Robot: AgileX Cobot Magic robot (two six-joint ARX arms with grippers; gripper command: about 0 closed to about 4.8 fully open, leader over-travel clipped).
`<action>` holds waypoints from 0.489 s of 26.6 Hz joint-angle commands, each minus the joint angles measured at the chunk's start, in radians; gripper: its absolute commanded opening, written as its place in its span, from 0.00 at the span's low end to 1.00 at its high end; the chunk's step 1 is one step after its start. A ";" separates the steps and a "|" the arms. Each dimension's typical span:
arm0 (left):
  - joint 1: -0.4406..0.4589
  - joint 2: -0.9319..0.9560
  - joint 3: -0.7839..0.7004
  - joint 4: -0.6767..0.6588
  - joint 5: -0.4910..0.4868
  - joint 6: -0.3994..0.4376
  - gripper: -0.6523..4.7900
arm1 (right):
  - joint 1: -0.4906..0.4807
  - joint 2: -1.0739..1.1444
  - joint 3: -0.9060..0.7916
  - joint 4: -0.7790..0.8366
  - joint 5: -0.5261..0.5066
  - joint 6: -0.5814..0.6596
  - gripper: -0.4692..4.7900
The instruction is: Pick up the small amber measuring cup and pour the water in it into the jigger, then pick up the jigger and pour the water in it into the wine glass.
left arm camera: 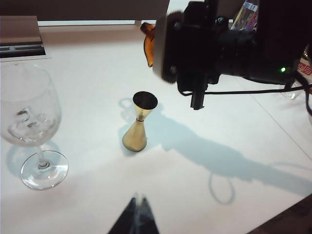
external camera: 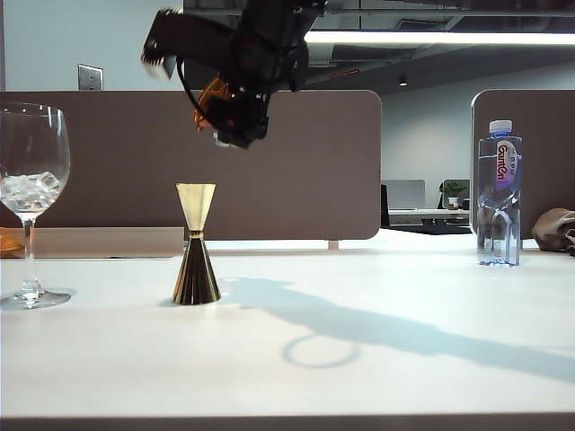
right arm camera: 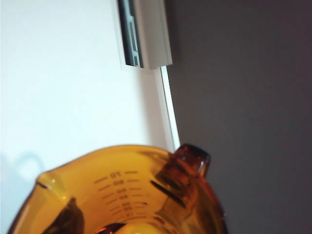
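Exterior view: we held our right gripper point(external camera: 216, 108) clamped on the small amber measuring cup point(external camera: 211, 97) above the jigger point(external camera: 196, 244), our left gripper point(left arm camera: 136, 214) together.

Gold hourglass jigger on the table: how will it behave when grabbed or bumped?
The shiny gold metal hourglass jigger probably feels rigid and slick, given its polished surface. Its narrow waist between two flared cones suggests a natural grip spot. Standing tall on a small base, it may tip if nudged high.
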State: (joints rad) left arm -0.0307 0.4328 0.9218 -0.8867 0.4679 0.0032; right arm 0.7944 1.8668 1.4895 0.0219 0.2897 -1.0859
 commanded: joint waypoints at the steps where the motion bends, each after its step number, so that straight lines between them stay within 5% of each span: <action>1: 0.000 0.000 0.003 0.012 0.003 0.001 0.12 | -0.018 -0.022 0.006 -0.045 0.002 0.265 0.09; 6: 0.000 0.000 0.003 0.012 0.003 0.001 0.12 | -0.047 -0.027 -0.016 -0.110 -0.039 0.597 0.09; 13: 0.000 0.000 0.003 0.012 0.003 0.001 0.12 | -0.074 -0.058 -0.085 -0.103 -0.069 0.673 0.09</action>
State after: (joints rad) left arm -0.0307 0.4324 0.9218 -0.8867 0.4675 0.0032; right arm 0.7258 1.8317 1.4151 -0.1120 0.2333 -0.4328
